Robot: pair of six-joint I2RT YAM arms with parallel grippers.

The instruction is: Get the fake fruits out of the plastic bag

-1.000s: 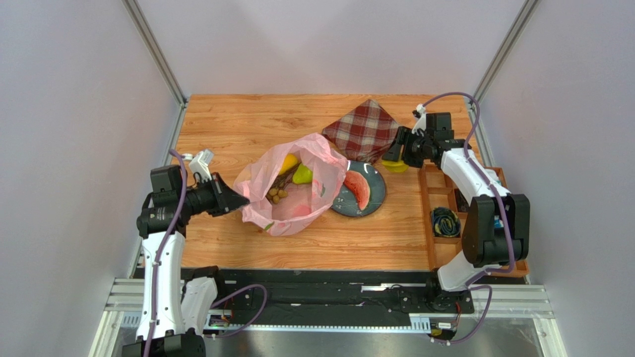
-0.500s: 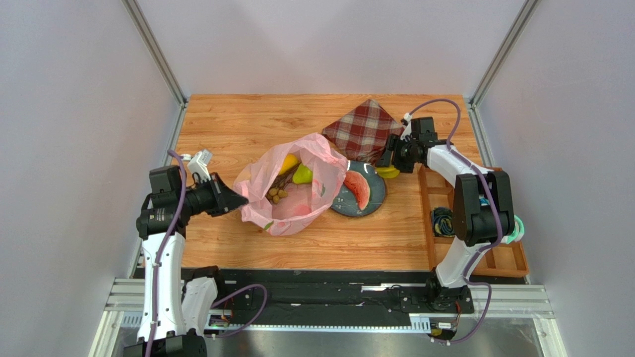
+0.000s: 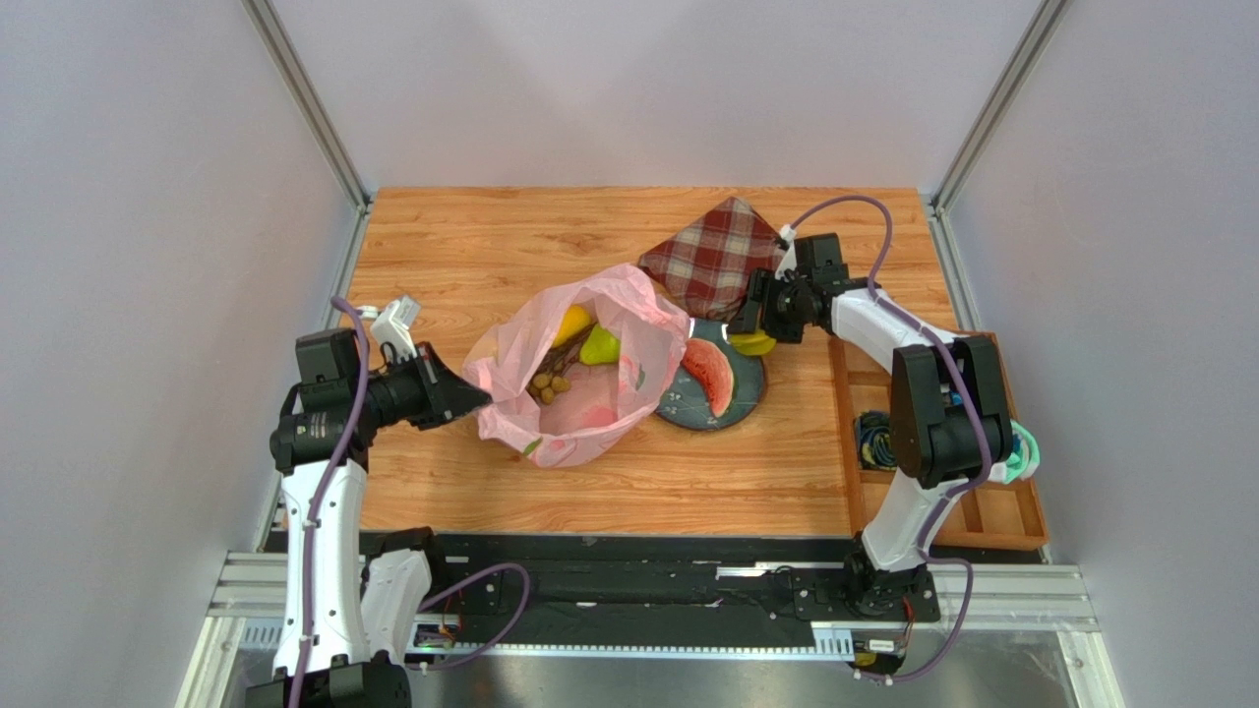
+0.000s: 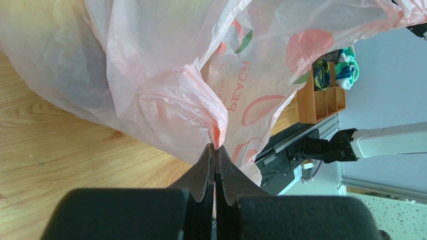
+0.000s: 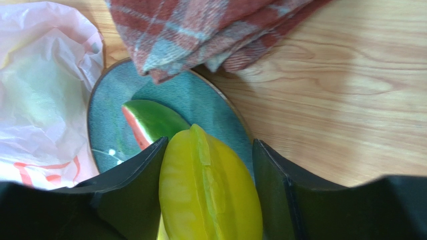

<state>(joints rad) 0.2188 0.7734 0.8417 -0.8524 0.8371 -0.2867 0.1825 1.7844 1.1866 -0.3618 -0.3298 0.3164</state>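
R fingers [image 3: 751,325] grip the yellow starfruit [image 5: 210,190] over the far-right rim of the plate [image 5: 108,125], right by the watermelon slice [image 5: 150,122]. Best move: lower it w/o knocking the slice, then let go. L fingers [image 4: 215,152] are pinched tight on the left edge of the pink bag [image 3: 584,406], mid-surface [image 3: 458,251], good for holding the mouth open. Count: 3 fruits [image 3: 599,347] seen in bag, 1 on plate, 1 held; 1 bag, 1 plate.

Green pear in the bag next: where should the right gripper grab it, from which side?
Probably across the body of the green pear, from above on the plate side: it lies exposed in the open mouth of the plastic bag, with the yellow fruit and grape bunch crowding its other side. The right gripper holds the star fruit.
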